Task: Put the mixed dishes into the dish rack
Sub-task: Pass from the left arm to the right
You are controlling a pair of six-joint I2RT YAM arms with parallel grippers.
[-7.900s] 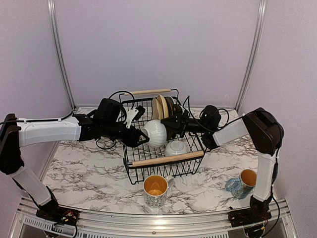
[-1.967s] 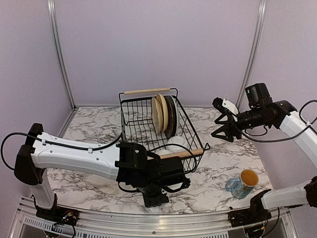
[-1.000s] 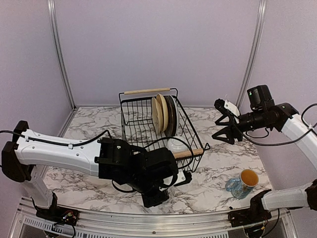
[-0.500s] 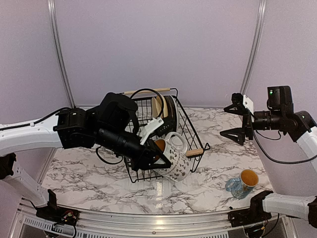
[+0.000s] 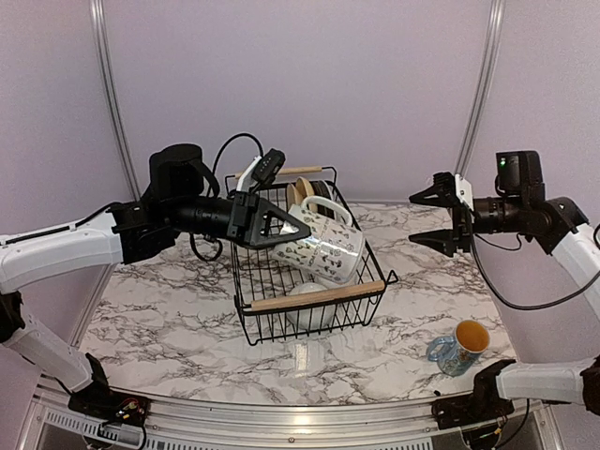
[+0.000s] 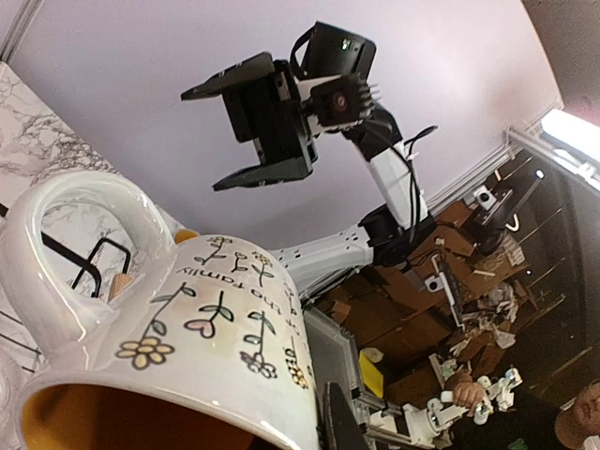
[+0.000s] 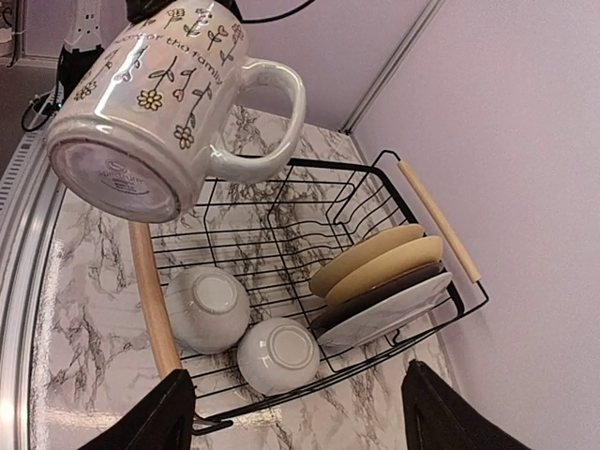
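Above the marble table (image 5: 169, 319), between lilac walls (image 5: 300, 84), left tool (image 5: 292, 231) pinches a mug (image 5: 330, 249); right tool (image 5: 420, 220) spread.

High rear view and two close wrist views, mug (image 5: 328, 249) in all three.
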